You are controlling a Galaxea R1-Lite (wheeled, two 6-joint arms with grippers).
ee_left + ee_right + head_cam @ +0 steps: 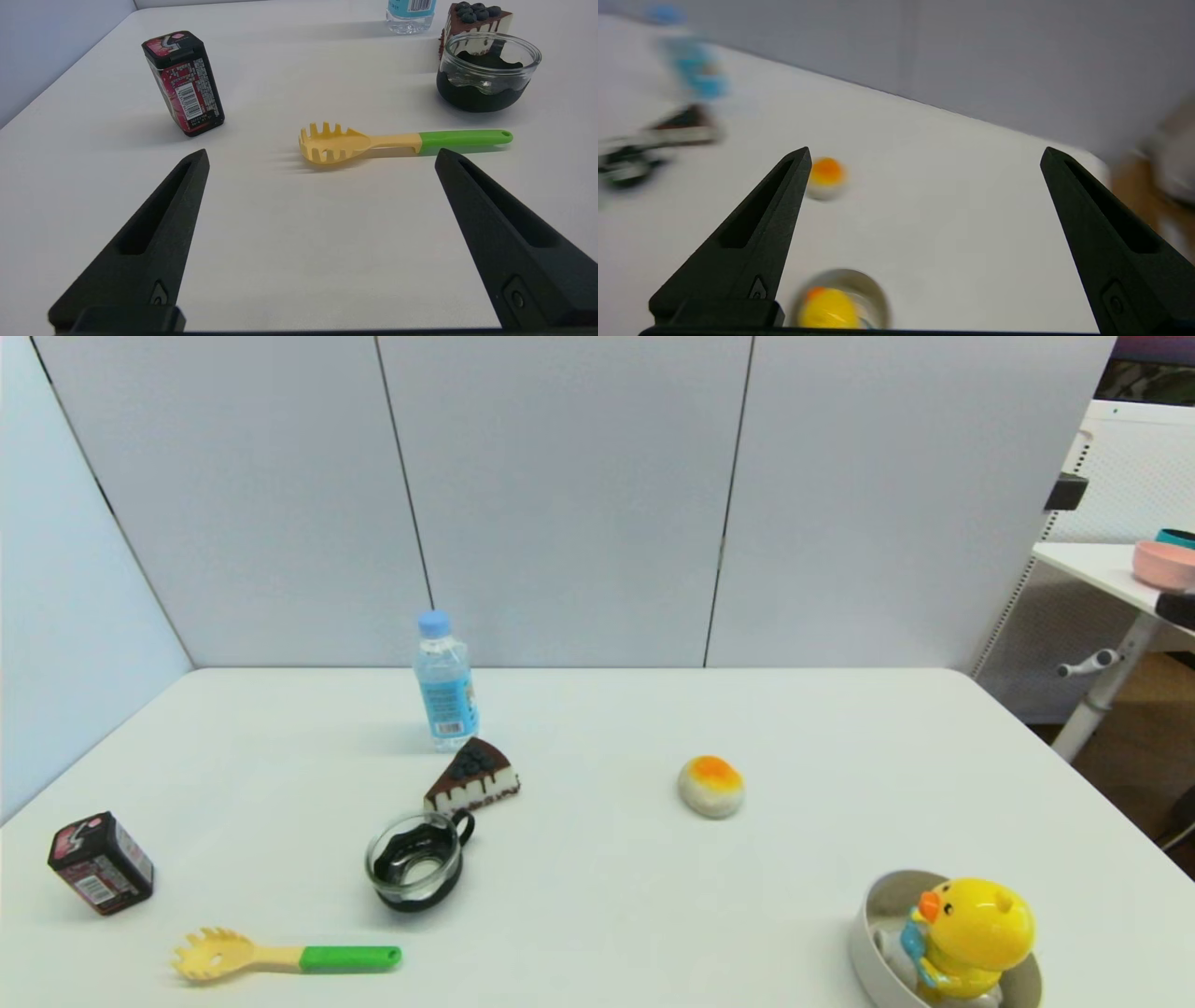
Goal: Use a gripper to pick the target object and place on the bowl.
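Sitting upright inside the bowl (873,915) at the near right table (597,896) corner, the glossy yellow duck (971,938) is wearing a blue scarf. Only the wrist views are showing the claws: the right gripper (924,154) is hanging spread apart above the duck, and the left gripper (320,156) is gaping near a pasta spoon (402,142). Grey panels (560,495) are backing the white table.

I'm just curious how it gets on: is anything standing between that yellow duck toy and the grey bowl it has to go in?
Nothing visible does. The duck toy already sits inside the grey bowl. The right claw is open above it, holding nothing. The bun lies apart, farther back on the table.
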